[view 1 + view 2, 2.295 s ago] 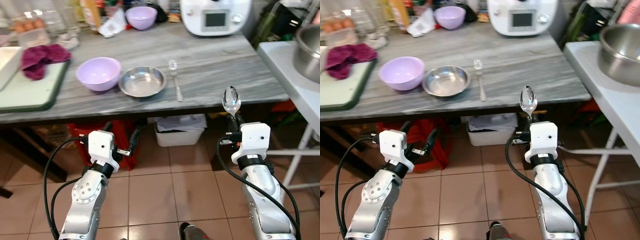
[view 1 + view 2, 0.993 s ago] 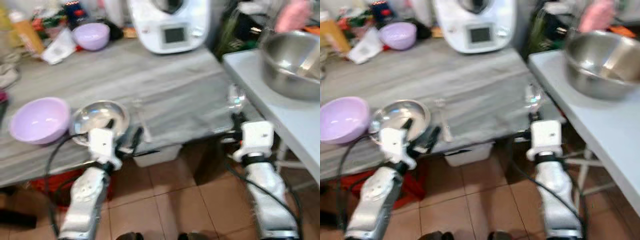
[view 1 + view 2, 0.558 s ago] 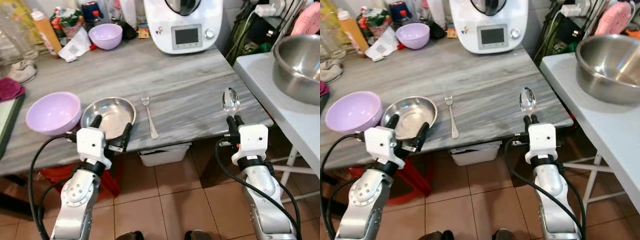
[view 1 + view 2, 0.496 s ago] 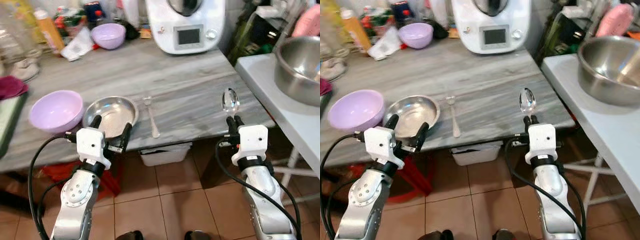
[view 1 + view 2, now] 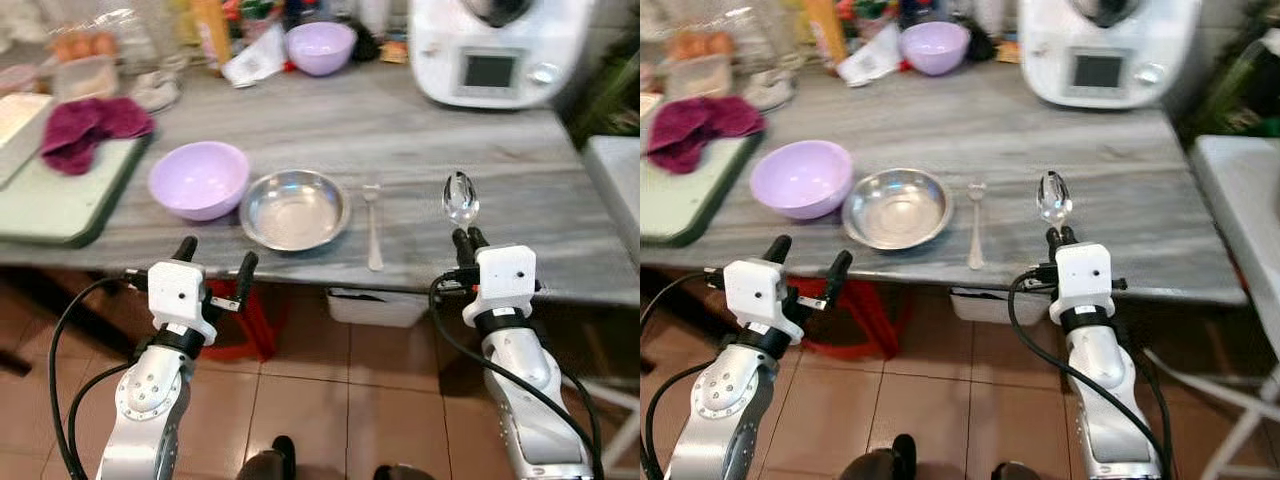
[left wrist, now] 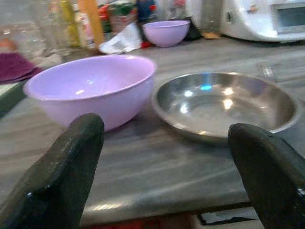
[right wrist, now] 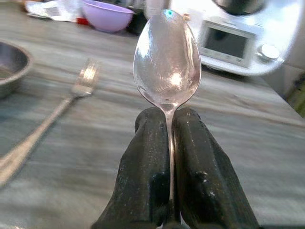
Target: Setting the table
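Spoon [image 7: 167, 62], shiny bowl upright, is clamped by the right gripper [image 7: 169, 125]; head view adds the left gripper [image 5: 213, 256] spread wide.

A long grey table [image 5: 560, 200] stands on a floor of brown tiles [image 5: 300, 400]. A white table [image 5: 615, 160] is beside it. A white bin [image 5: 375, 305] sits underneath.
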Available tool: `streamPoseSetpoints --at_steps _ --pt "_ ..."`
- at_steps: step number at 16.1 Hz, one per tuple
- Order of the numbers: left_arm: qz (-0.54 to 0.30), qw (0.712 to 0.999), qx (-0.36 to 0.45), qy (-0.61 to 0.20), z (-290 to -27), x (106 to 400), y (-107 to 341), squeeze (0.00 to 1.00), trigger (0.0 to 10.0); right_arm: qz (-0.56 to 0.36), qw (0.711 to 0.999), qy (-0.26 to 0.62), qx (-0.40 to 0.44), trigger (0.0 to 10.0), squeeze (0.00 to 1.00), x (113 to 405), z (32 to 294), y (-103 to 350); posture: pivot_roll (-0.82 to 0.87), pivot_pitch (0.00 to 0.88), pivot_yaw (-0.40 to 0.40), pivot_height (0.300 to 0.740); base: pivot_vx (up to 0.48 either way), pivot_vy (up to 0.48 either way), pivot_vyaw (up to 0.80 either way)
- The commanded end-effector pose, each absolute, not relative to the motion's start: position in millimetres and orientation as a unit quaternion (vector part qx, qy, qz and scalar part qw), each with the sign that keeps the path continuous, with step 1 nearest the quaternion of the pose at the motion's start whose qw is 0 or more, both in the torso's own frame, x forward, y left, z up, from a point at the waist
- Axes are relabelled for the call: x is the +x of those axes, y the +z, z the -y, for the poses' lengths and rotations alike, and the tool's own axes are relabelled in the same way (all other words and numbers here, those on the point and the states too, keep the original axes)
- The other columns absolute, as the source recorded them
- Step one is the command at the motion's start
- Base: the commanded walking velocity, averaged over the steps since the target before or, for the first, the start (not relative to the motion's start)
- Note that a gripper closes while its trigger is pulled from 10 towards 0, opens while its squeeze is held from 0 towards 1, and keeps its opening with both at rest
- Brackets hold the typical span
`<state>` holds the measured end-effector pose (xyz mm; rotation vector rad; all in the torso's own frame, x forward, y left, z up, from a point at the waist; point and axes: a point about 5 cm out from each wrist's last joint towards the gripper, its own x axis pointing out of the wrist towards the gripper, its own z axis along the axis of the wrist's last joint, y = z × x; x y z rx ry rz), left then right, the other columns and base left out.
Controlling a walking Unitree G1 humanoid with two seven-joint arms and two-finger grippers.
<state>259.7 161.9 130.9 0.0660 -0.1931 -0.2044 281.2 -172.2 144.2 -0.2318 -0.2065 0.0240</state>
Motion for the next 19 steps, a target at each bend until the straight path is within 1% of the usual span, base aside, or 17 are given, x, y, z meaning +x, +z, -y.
streamPoseSetpoints --at_steps 1,7,8,10,14,17,19 --pt "0.097 0.989 0.038 -0.101 -164 259 134 0.0 10.0 0.121 0.986 0.013 -0.112 10.0 0.0 282 172 153 -0.16 0.189 0.042 0.74 0.0 0.0 0.77" --pt "0.097 0.988 0.04 -0.115 -164 259 134 0.0 10.0 0.124 0.986 0.006 -0.113 10.0 0.0 284 172 154 -0.16 0.197 0.046 0.74 0.0 0.0 0.75" --pt "0.1 0.985 0.04 -0.136 -162 257 134 0.0 10.0 0.127 0.987 0.004 -0.102 10.0 0.0 283 172 154 -0.16 0.198 0.047 0.74 0.0 0.0 0.0" --pt "0.1 0.982 0.033 -0.158 -161 255 134 0.0 10.0 0.127 0.986 -0.005 -0.106 10.0 0.0 283 172 154 -0.16 0.198 0.047 0.74 0.0 0.0 0.0" --pt "0.096 0.974 0.03 -0.202 -157 252 133 0.0 10.0 0.127 0.984 -0.054 -0.111 10.0 0.0 284 179 157 -0.16 0.198 0.047 0.74 0.0 0.0 0.0" --pt "0.088 0.962 0.026 -0.257 -151 247 131 0.0 10.0 0.097 0.99 -0.076 -0.065 10.0 0.0 288 185 152 -0.16 0.196 0.04 0.74 0.0 0.0 0.0" --pt "0.085 0.958 0.031 -0.274 -152 246 129 0.0 10.0 0.083 0.992 -0.082 -0.036 10.0 0.0 292 184 151 -0.15 0.195 0.04 0.74 0.0 0.0 0.0"
